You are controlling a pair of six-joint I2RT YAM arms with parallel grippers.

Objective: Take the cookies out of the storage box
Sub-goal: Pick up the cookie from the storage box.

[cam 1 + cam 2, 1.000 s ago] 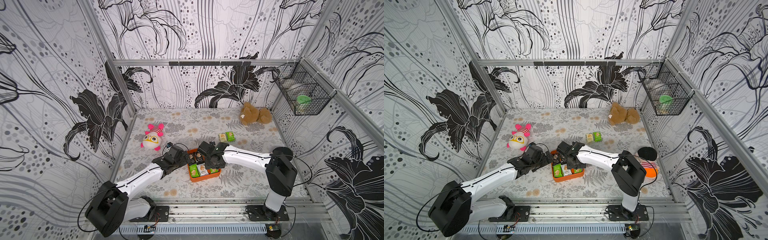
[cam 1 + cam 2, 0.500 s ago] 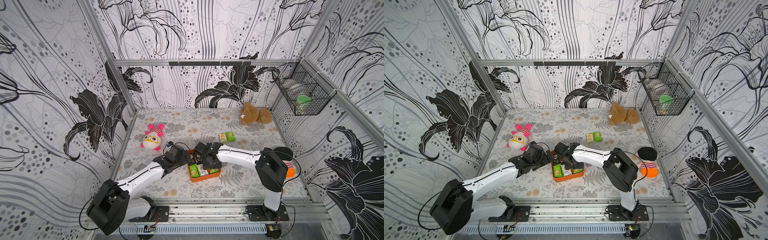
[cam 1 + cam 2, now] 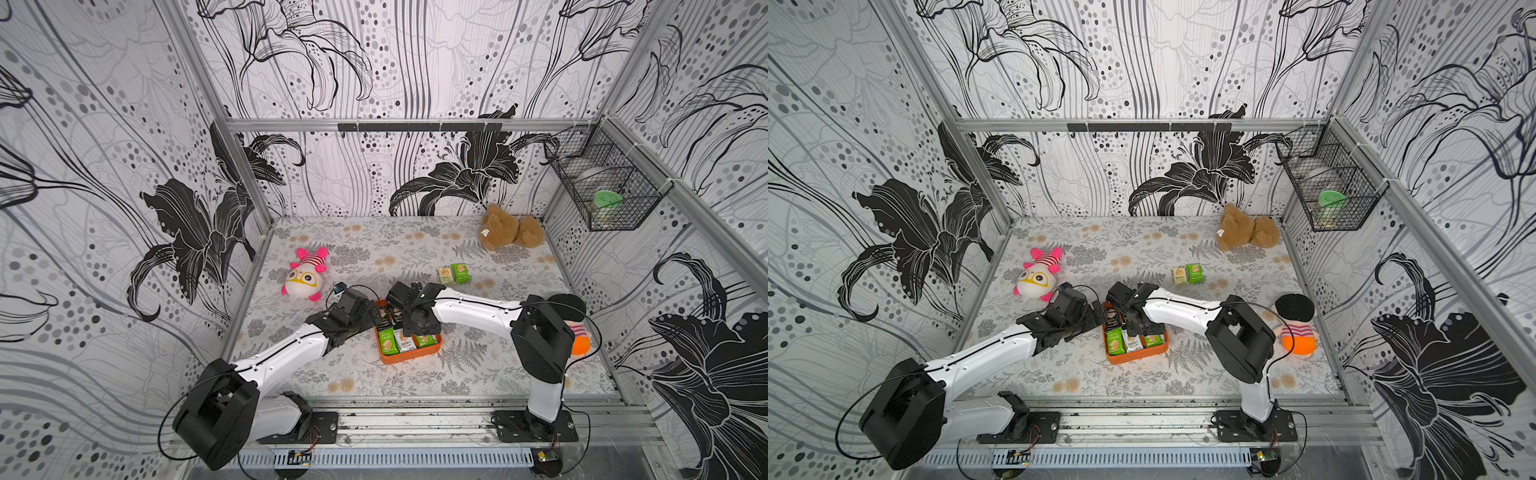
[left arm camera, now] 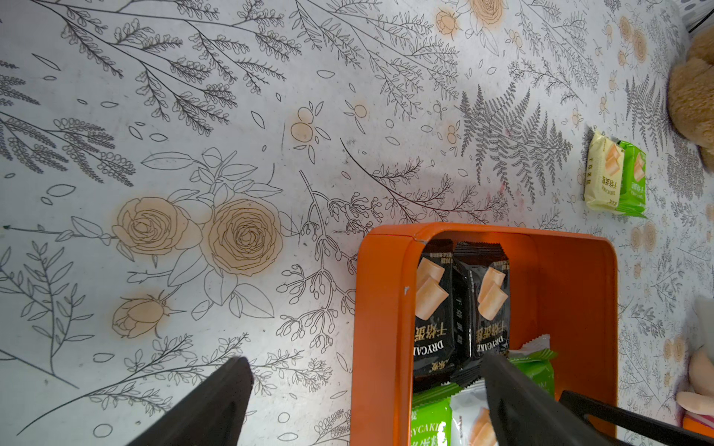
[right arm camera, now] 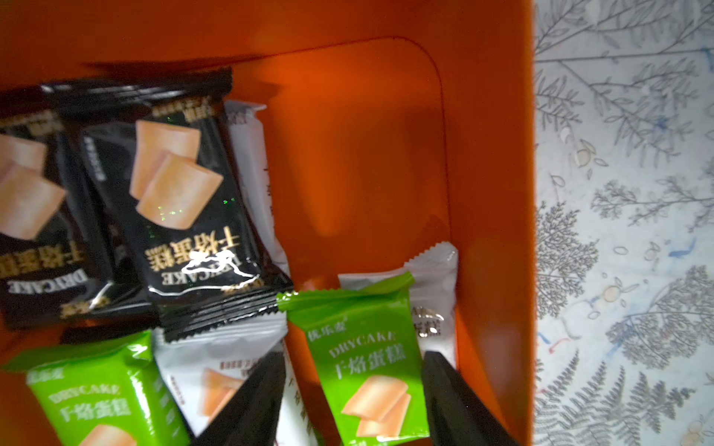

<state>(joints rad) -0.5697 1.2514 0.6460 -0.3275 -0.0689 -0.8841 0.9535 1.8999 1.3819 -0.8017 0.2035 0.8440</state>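
Your left claw [image 4: 365,361], spread, straddles the orange plastic storage box [image 4: 572,293] wall, likely bracing; right claw [image 5: 352,359] flanks a green cookie packet [image 5: 367,386], grip unclear.

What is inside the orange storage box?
Two black packets, green packets and white packets, overlapping, beside bare orange floor. The right gripper straddles one green packet. Anything beneath the overlapping packets is covered.
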